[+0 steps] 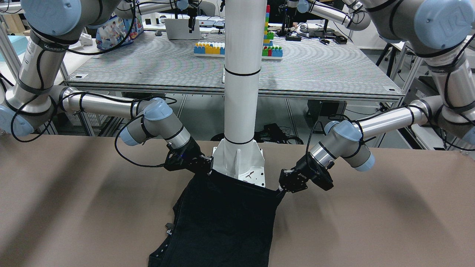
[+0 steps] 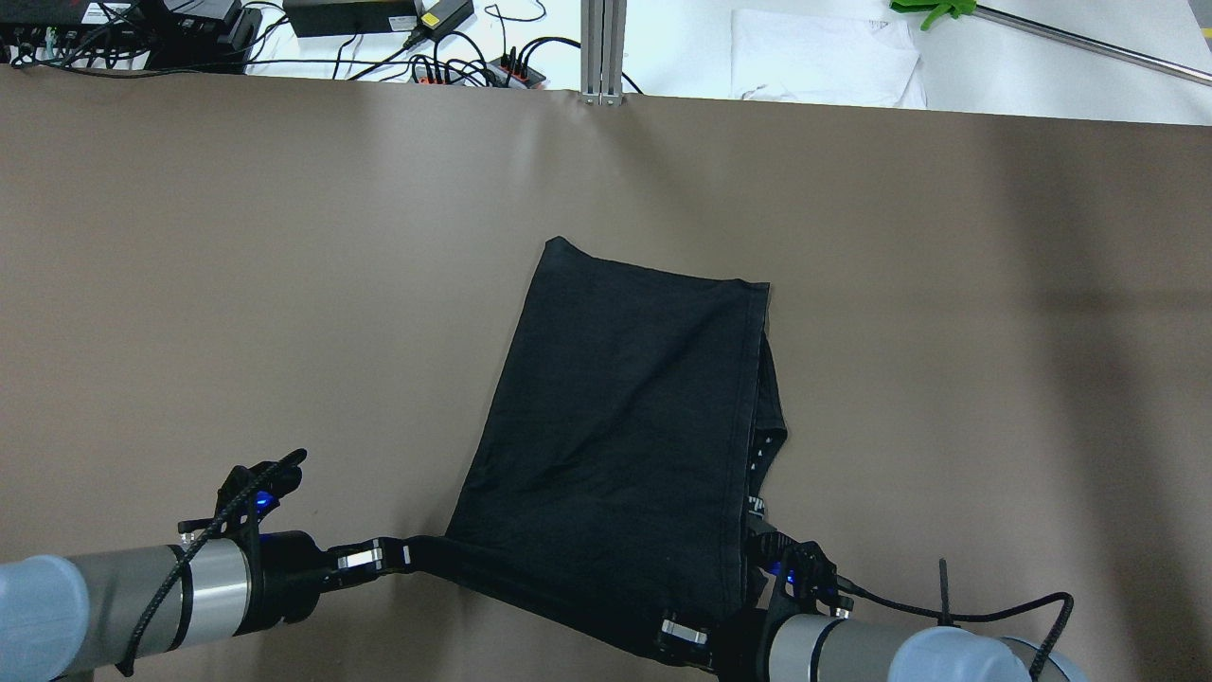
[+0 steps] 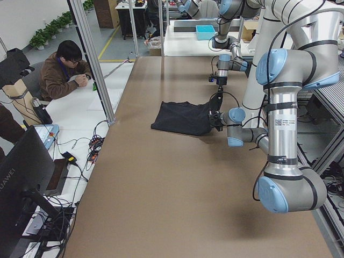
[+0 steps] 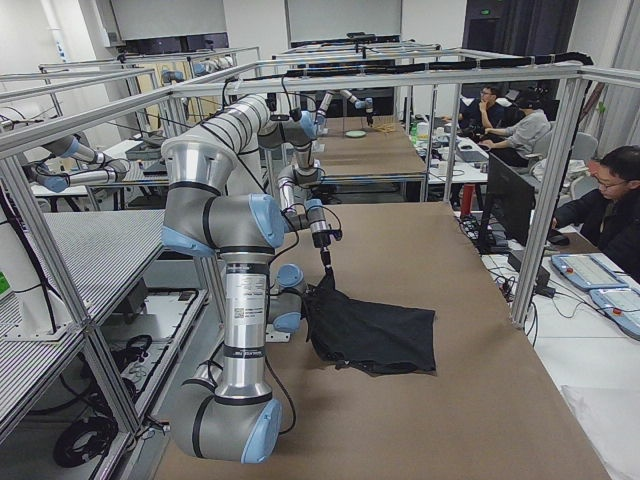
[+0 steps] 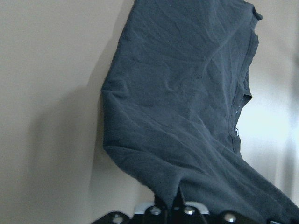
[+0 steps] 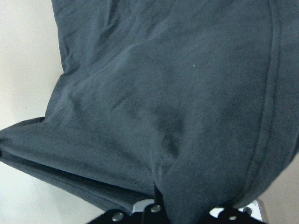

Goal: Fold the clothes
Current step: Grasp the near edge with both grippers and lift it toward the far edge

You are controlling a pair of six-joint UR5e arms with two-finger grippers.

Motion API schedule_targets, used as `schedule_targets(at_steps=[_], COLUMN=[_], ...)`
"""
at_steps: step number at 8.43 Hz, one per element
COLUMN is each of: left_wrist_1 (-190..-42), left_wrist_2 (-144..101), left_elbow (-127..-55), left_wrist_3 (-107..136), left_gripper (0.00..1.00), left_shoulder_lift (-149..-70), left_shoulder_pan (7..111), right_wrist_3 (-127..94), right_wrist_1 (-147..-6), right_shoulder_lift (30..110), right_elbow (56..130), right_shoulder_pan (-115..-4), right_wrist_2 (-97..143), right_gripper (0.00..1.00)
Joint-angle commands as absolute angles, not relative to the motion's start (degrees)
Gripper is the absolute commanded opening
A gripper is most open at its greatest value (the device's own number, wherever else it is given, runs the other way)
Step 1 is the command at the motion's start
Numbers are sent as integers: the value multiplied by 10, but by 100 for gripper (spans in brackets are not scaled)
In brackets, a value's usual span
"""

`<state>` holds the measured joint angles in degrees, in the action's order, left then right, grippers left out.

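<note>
The clothes (image 2: 625, 407) are one black garment lying folded lengthwise on the brown table (image 2: 237, 284), and they also show in the front view (image 1: 226, 222). Its near edge is lifted and stretched between both grippers. My left gripper (image 2: 402, 554) is shut on the near left corner, which is on the right side of the front view (image 1: 281, 189). At the near right corner my right gripper (image 2: 684, 633) is shut on the hem (image 1: 208, 167). In each wrist view the fabric (image 5: 187, 93) (image 6: 163, 93) drapes away from the pinched fingertips.
The white pillar base (image 1: 241, 163) stands just behind the lifted edge, between the arms. Cables and power strips (image 2: 454, 57) and a white cloth (image 2: 824, 66) lie beyond the table's far edge. A person (image 3: 64, 72) sits at the far side, and others (image 4: 610, 210) work at desks.
</note>
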<state>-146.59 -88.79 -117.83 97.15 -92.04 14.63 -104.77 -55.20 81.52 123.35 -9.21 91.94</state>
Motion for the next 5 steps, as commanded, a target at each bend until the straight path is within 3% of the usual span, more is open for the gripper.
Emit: schedule_targets(at_steps=[1,3,5], left_wrist_1=[-1463,-1437,-1354], left_wrist_2=[-885,-889,-937], left_elbow=[-1180,-1178,-1173], left_wrist_3=[971,972,982], left_gripper=[0,0,0], left_shoulder_lift=[-952,-983,-1047], left_shoulder_pan=[145,190,272], right_wrist_3=[-1041,-1038,-1038], right_wrist_1=[-555,-591,-662], right_shoulder_lift=[802,756,681], right_elbow=[1228,1204,1157], right_shoulder_pan=[-161,-248,-265], right_wrist_2=[946,996,1004], right_gripper=[0,0,0])
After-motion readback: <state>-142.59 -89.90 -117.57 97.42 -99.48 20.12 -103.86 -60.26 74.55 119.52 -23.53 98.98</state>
